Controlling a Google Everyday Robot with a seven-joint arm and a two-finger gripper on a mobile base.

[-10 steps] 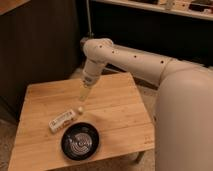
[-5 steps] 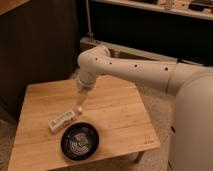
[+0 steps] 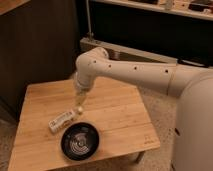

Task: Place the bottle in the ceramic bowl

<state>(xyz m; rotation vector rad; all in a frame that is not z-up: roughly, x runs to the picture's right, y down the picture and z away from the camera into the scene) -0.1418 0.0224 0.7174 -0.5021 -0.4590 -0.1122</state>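
The bottle (image 3: 62, 120) lies on its side on the wooden table (image 3: 120, 117), its white cap pointing right. The ceramic bowl (image 3: 80, 141), black with pale rings inside, sits just in front of it near the table's front edge. My gripper (image 3: 79, 107) hangs from the white arm (image 3: 130, 72) and points down, right above the bottle's cap end and behind the bowl. The bowl holds nothing.
The table's front edge (image 3: 85, 162) runs close below the bowl. A dark cabinet wall (image 3: 35, 45) stands behind the table at left. A low shelf unit (image 3: 145, 52) stands at the back right. My white body (image 3: 195, 130) fills the right side.
The arm has turned. The gripper has moved a little sideways, still above the bottle's cap end. Bottle and bowl have not moved.
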